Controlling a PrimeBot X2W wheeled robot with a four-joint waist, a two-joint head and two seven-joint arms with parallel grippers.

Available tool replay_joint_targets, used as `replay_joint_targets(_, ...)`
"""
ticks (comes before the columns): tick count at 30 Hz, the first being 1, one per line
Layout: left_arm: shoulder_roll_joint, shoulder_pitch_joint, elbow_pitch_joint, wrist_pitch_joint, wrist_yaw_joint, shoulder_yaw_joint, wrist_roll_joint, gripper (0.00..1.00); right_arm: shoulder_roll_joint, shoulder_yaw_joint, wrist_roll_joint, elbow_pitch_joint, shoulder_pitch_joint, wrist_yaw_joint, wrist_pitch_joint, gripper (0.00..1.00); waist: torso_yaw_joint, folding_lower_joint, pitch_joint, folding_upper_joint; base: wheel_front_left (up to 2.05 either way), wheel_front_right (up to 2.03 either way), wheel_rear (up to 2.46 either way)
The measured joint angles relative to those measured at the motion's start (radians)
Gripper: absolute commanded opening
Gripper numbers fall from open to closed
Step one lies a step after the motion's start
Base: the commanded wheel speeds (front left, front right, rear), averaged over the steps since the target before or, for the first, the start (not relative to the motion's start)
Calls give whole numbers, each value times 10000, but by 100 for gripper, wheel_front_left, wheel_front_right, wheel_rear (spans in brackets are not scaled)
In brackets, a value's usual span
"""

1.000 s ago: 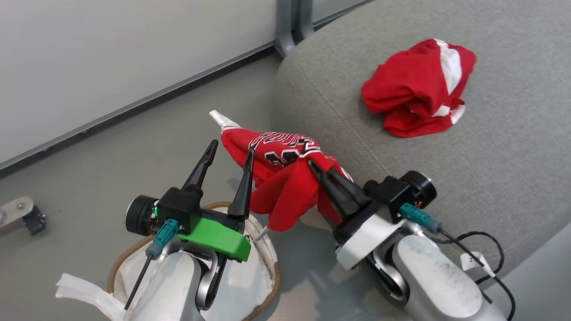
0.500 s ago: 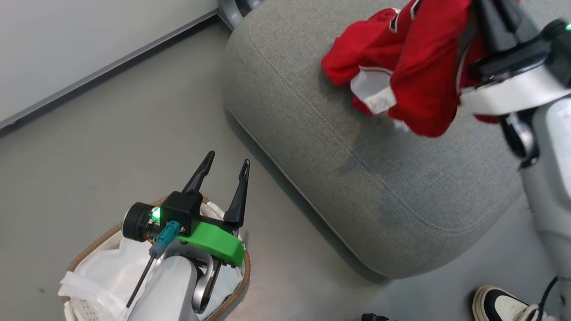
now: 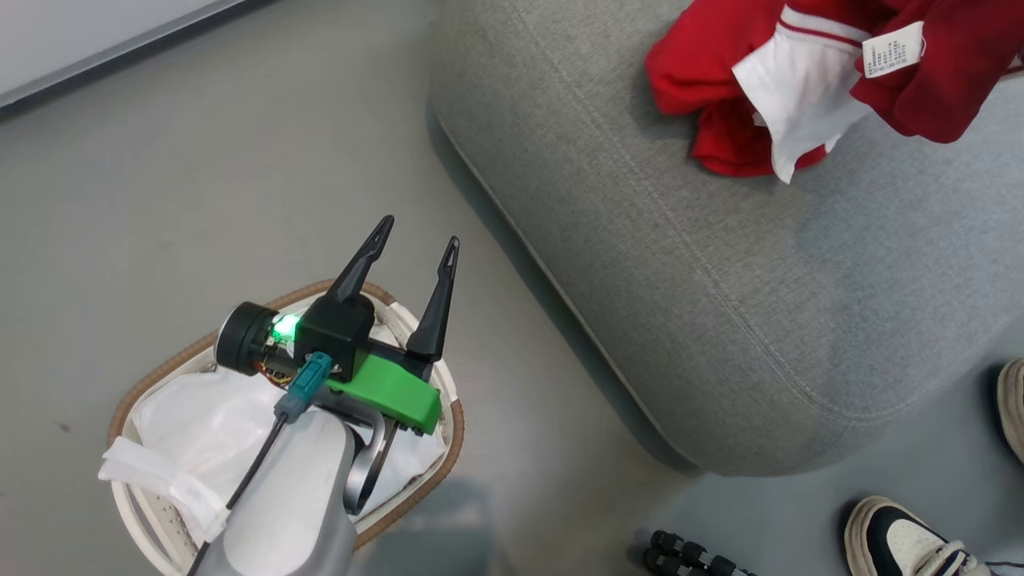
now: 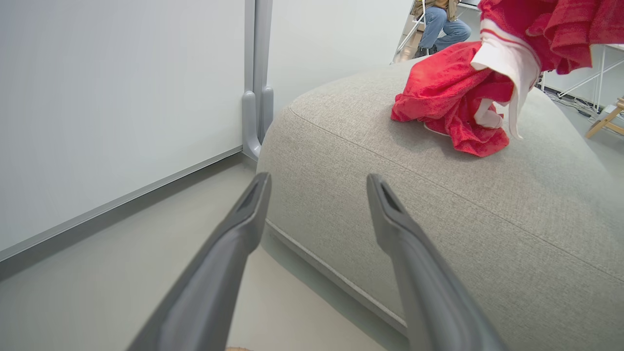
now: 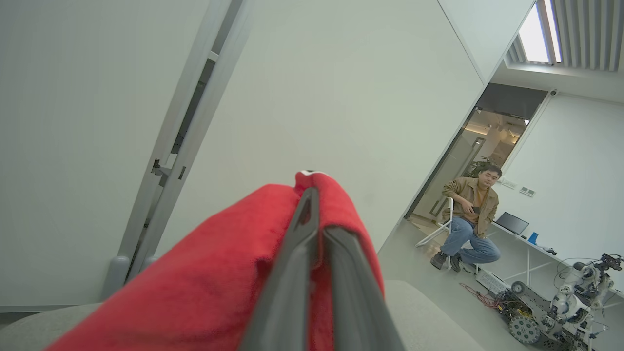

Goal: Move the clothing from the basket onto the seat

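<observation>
Seat: a large grey upholstered seat (image 3: 720, 304) with rounded corners and a stitched seam stood on a pale grey floor (image 3: 200, 160).
Right gripper: the right gripper (image 5: 317, 209) was raised above the seat, its two dark fingers pinched nearly together on a fold of the held red garment (image 5: 219, 278).
Held red garment: it hung in the air over the far part of the seat, with a white panel and a small white label dangling. Whether its lowest tip touched the seat could not be told.
Second red garment: the second red garment (image 3: 696, 72) lay crumpled on top of the seat, partly beneath the hanging one.
Left gripper: the left gripper (image 3: 421, 230) was spread wide and held nothing. It was off the seat's left side, fingers pointing towards the seat's edge.
Basket: the basket (image 3: 452, 424), white with a brown woven rim, stood on the floor left of the seat and apart from it. A white liner (image 3: 184, 408) showed inside.
Shoe: a person's shoe (image 3: 904, 536) rested on the floor near the seat's nearest corner.
Seated person: a seated person (image 5: 468, 219) sat on a chair well beyond the seat.
</observation>
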Motion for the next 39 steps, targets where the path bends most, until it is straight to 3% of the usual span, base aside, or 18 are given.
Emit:
replay_joint_targets(9, -4, -620, -100, 0, 0, -201, 61, 100, 577, -1183, -240, 1572, 723, 0, -6, 0, 916, 0, 989, 0, 0, 0, 0)
replay_joint_targets(10, -6, -644, -96, 0, 0, -219, 61, 100, 637, -1304, -240, 1687, 781, 0, -6, 4, 998, 0, 1071, 0, 0, 0, 0)
replay_joint_targets(11, -6, -668, -90, 0, 0, -238, 61, 100, 679, -1419, -240, 1814, 842, 0, -8, 12, 1095, 0, 1163, -1, 0, 0, 0)
replay_joint_targets(13, 2, -671, -40, 0, 0, -201, 61, 100, 756, -1555, -240, 2008, 968, 0, -8, 48, 1266, 0, 1301, 0, 0, 0, 0)
replay_joint_targets(14, 0, -672, -35, 0, 0, -159, 61, 100, 798, -1582, -242, 2102, 1088, 0, -8, 88, 1352, 0, 1361, -1, 0, 0, 0)
replay_joint_targets(15, -2, -672, -31, 0, 0, -105, 61, 100, 859, -1653, -242, 2215, 1214, 0, -8, 100, 1433, 0, 1410, 0, 0, 0, 0)
replay_joint_targets(23, -77, -493, 82, 0, 0, 407, 52, 100, 1078, -1919, -163, 2136, 2319, 0, -8, 100, 1665, 0, 1108, 0, 0, 0, 0)
replay_joint_targets(30, -224, 97, -6, -2, 4, 1112, 63, 100, 1427, -1450, 261, 1116, 3606, 0, -8, 100, 1695, 0, 316, -1, 0, 0, 0)
replay_joint_targets(39, -270, 947, -420, 0, 642, 1954, 290, 100, 2307, -399, 999, -209, 4219, -2, -8, 100, 2195, 1, -649, -1, 0, 0, 0)
